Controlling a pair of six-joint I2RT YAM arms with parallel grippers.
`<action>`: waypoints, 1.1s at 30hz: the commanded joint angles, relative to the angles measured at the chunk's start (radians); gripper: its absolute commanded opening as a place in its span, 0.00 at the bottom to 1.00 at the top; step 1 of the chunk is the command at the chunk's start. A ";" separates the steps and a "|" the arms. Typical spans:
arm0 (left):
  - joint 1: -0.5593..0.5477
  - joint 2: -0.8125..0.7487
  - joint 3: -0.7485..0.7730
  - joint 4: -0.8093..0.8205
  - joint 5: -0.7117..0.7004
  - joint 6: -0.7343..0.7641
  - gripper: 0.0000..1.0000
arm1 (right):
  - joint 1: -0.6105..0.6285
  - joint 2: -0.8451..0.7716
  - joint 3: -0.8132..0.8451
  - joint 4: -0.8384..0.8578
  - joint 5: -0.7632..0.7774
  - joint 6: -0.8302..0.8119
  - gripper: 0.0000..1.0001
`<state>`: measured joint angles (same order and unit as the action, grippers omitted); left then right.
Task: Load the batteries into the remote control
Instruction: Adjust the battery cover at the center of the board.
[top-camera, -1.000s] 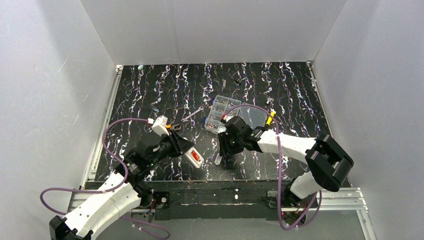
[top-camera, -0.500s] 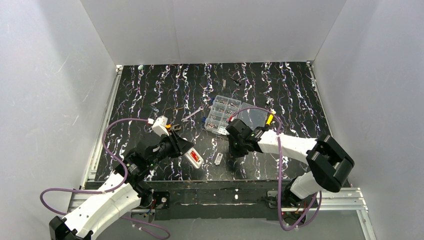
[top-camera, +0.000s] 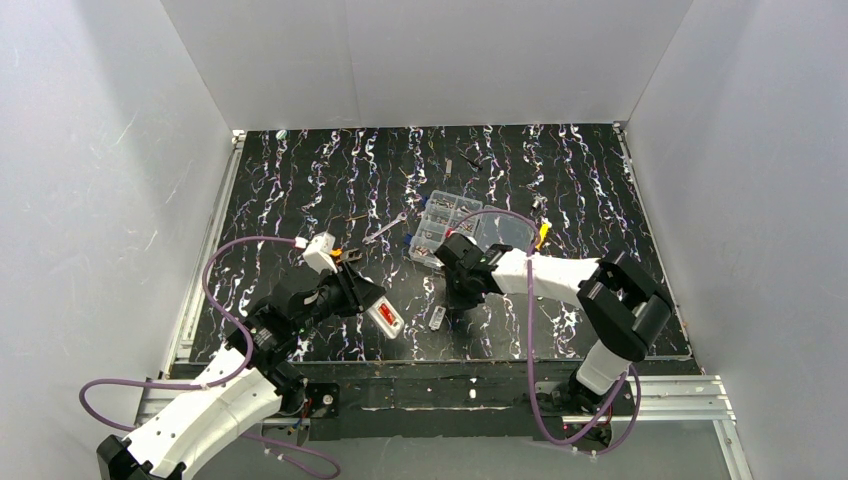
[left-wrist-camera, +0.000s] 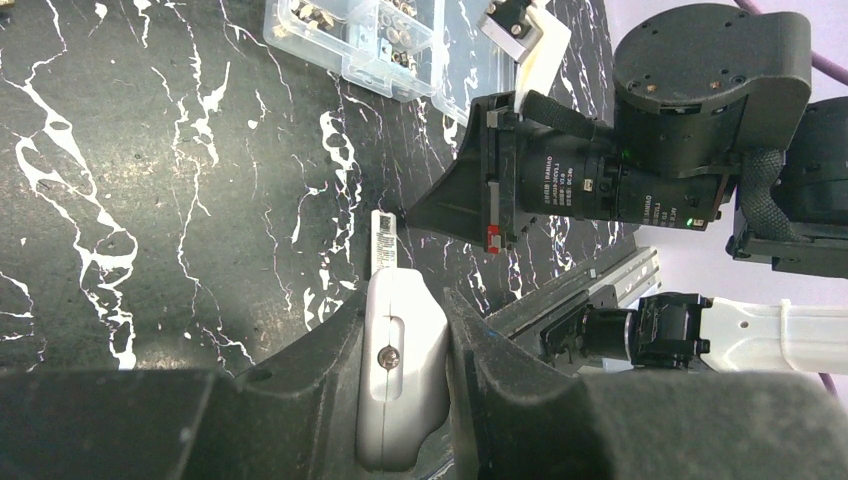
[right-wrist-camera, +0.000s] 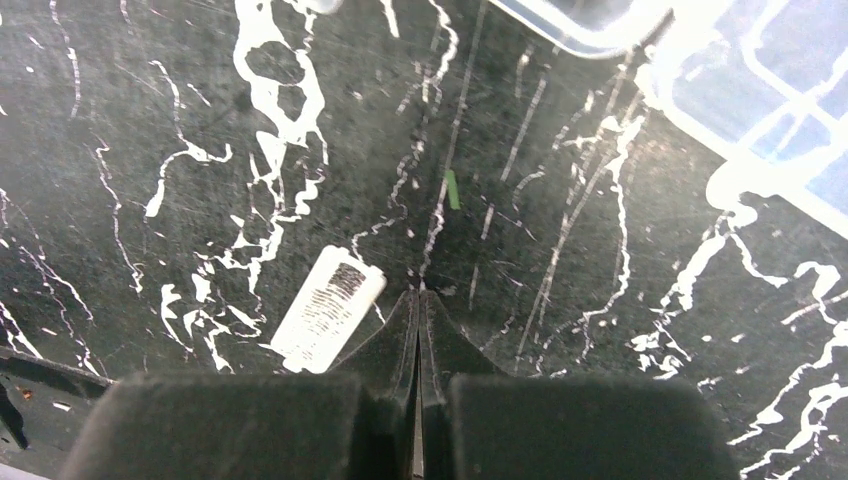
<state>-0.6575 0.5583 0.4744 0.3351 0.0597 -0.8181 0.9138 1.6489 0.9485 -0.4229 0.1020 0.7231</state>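
Top external: marbled table, white walls; left end effector clamps remote control; right end effector closed.

One remote. One loose white cover. One clear box, its small parts too tiny to count. One wrench. One yellow piece beside the box. A few dark bits farther back, number unclear. Two arms: left arm, right arm. One worktop.

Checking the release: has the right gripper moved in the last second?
Yes. The right gripper has backed off the white cover, then come back close beside it.
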 joint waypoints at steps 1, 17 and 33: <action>0.005 -0.008 0.051 0.004 0.005 0.017 0.00 | 0.017 0.035 0.063 -0.012 -0.013 -0.032 0.01; 0.003 0.001 0.072 -0.013 0.012 0.027 0.00 | 0.072 0.125 0.164 0.068 -0.071 -0.156 0.01; 0.004 -0.005 0.078 -0.031 0.007 0.039 0.00 | 0.102 -0.031 0.048 0.195 0.005 -0.241 0.39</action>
<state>-0.6575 0.5610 0.5125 0.2882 0.0616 -0.7929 1.0130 1.7283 1.0424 -0.3038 0.0544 0.5217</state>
